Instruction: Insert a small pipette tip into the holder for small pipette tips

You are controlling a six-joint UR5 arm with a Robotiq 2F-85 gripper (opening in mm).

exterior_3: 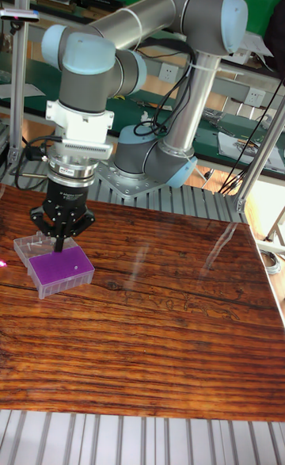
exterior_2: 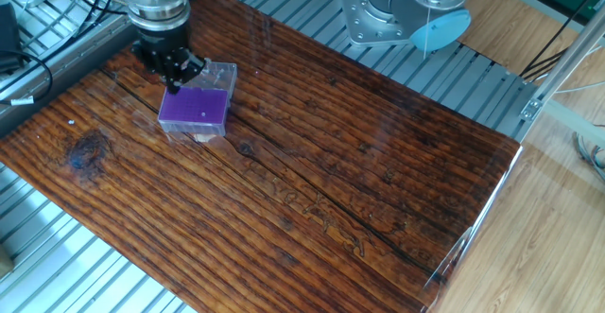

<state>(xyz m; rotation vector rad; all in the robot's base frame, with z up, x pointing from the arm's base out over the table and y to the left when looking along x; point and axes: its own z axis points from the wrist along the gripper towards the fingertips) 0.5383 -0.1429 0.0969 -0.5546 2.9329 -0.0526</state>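
Observation:
The holder for small pipette tips (exterior_2: 196, 110) is a small clear box with a purple grid top, standing at the far left of the wooden table; it also appears in the tall fixed view (exterior_3: 59, 268). One tiny pale dot shows on the purple grid (exterior_2: 201, 114). My gripper (exterior_2: 176, 75) hangs just above the holder's back left corner, pointing down (exterior_3: 59, 245). Its dark fingers meet at the tips and look shut. No small pipette tip can be made out between them; it is too small to tell.
The dark wooden tabletop (exterior_2: 321, 181) lies on a ribbed metal bench. The arm's grey base (exterior_2: 388, 15) stands behind the table at the back right. Cables (exterior_2: 28, 62) run along the left edge.

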